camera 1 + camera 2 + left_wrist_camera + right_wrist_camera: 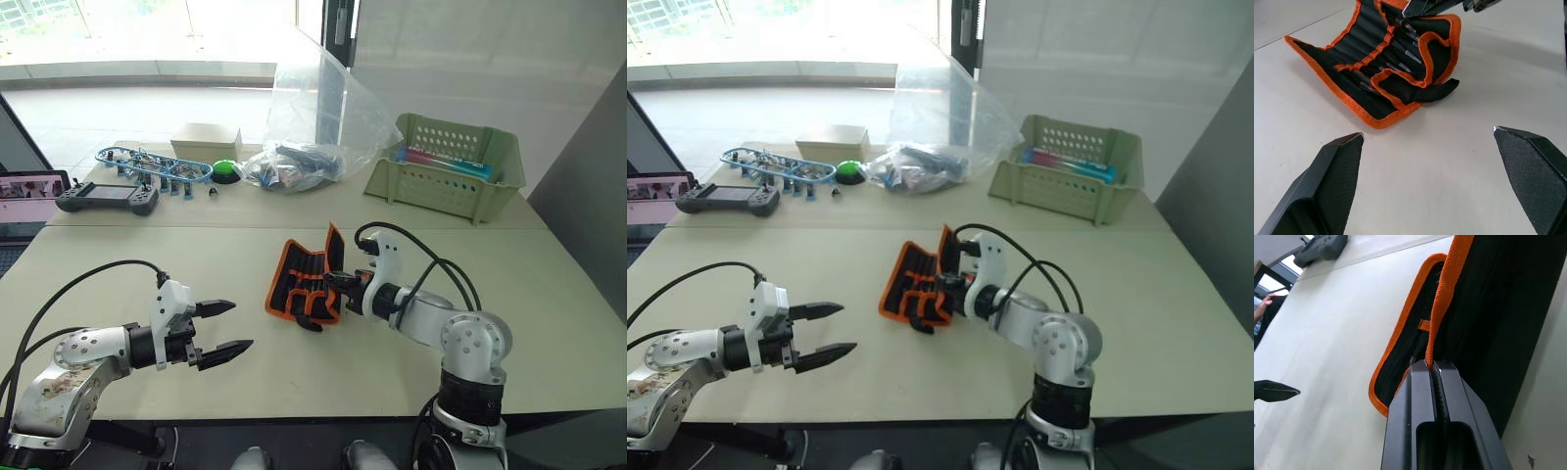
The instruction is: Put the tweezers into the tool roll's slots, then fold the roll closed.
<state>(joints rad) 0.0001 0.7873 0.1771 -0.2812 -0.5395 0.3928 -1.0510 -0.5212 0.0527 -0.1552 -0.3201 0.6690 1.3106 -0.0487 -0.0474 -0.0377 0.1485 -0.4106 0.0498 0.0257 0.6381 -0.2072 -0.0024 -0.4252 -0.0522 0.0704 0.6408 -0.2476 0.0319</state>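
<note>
The tool roll (306, 279), black fabric with orange edging, lies half folded in the middle of the table. Its right flap stands lifted. My right gripper (338, 280) is shut on that flap's orange edge (1442, 318). Slim dark tweezers (1400, 51) sit in the slots (1369, 58) across the roll's inner face. My left gripper (227, 328) hangs open over the table, to the left of the roll and nearer the front edge, with nothing between its fingers (1337, 171).
A green perforated basket (446, 168) stands at the back right. A clear plastic bag (309, 132) lies at the back centre, with a green button (226, 170), a tan box (206, 142), blue parts (152, 166) and a handheld controller (106, 199) to its left.
</note>
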